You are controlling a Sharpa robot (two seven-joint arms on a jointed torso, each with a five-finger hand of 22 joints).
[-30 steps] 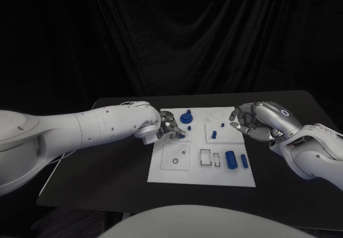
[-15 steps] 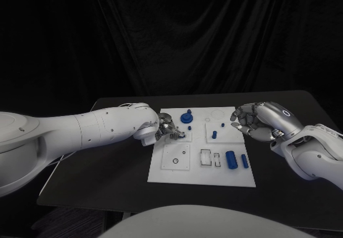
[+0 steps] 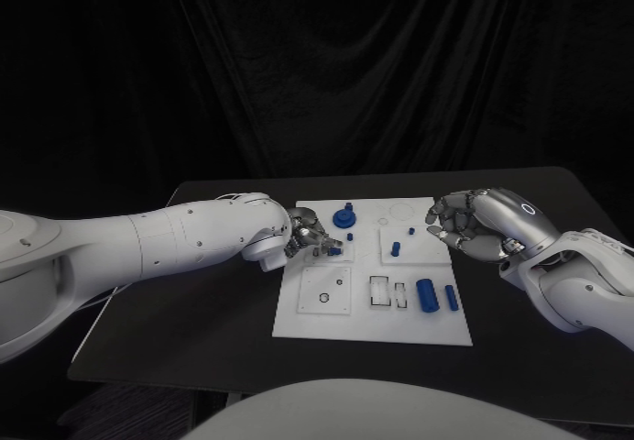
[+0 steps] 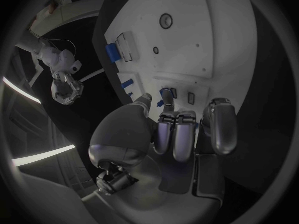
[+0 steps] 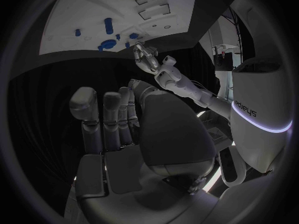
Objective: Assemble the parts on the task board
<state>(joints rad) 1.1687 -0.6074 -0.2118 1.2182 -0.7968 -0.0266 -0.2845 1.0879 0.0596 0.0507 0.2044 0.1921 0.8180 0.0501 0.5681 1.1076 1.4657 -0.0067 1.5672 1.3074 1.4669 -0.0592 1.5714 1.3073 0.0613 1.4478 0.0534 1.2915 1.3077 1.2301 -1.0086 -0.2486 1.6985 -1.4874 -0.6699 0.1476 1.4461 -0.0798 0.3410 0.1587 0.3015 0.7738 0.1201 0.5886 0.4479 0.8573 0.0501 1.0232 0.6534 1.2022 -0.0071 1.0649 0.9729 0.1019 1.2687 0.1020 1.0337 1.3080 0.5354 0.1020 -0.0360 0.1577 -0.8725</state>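
My left hand (image 3: 307, 236): it sits over the left edge of the task board (image 3: 374, 321), left of centre in the head view, a fingertip over a small blue part (image 3: 334, 249). I judge it not pinched but resting on the small plate, because the wrist view shows the blue piece (image 4: 167, 95) under one fingertip, with my thumb apart from it.

My right hand (image 3: 478, 225): it hangs at the right of the frame, above the board's right edge, fingers curled in and holding nothing. I judge it is parked there to stay clear of the left hand's work.

Task board: the white plate lies in the middle of the black desk (image 3: 172, 312), square to me so both arms reach it.

Large blue knob (image 3: 344, 218): it stands upright near the board's upper edge, just beside my left fingertips.

Blue cylinder (image 3: 427, 293): it lies flat at the board's lower right with a thinner blue pin (image 3: 451, 296) just beside it; both look unassembled.

Short blue pegs (image 3: 397, 246): they stand in the upper right panel.

Progress: partway, I think, with loose pieces left.
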